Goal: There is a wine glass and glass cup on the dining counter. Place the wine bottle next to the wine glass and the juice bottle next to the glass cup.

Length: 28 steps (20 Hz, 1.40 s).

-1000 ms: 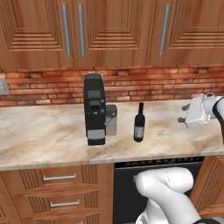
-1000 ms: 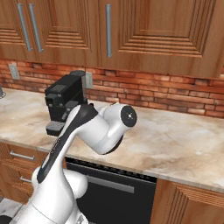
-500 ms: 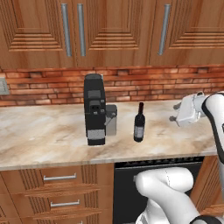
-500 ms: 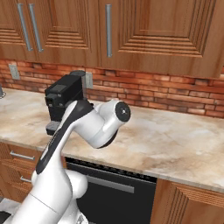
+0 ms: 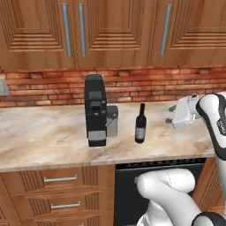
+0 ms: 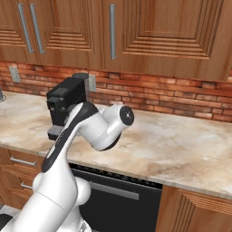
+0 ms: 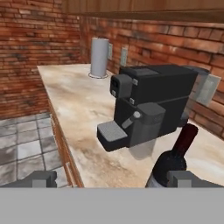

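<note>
Lining up on the wine bottle (image 5: 141,123) — it stands on the wall counter (image 5: 48,137) just beside the coffee machine (image 5: 96,110) — we've got the gripper (image 5: 173,114) sideways, jaws wide open and empty, presumably to straddle it.

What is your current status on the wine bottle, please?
Pincer open, empty, right of wine bottle. Bottle upright on wall counter, untouched. Coffee machine stands just left of it.

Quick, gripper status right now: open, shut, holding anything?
Gripper: open and empty, beside the wine bottle on the wall counter, not touching it.
</note>
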Tool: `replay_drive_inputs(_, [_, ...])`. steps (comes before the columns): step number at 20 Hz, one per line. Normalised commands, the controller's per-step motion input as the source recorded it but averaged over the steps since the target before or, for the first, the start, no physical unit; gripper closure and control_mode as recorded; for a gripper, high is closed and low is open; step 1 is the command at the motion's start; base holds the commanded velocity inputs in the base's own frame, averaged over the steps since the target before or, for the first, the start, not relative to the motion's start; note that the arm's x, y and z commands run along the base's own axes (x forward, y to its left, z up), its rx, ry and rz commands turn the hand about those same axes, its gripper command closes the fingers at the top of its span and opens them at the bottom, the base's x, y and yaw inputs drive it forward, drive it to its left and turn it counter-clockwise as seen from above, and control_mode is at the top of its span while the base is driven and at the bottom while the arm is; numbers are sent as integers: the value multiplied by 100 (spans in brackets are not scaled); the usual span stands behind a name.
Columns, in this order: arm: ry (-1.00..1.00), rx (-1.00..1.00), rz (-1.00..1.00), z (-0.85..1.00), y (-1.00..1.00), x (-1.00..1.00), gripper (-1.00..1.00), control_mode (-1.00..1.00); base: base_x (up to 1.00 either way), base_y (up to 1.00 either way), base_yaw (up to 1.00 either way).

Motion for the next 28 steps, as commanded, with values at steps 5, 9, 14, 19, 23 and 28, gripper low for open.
replay_drive_inputs(5, [0,1,3,-20,7,18,-100,-100,0,0,0])
replay_drive_inputs(9, [0,4,2,-16,0,20,-100,-100,0,0,0])
replay_drive_inputs(14, [0,3,2,-6,0,21,-100,-100,0,0,0])
replay_drive_inputs(19, [0,1,3,-22,0,22,-100,-100,0,0,0])
replay_drive_inputs(23, [0,1,3,-20,0,26,-100,-100,0,0,0])
replay_drive_inputs(28, [0,0,3,-21,0,23,-100,-100,0,0,0])
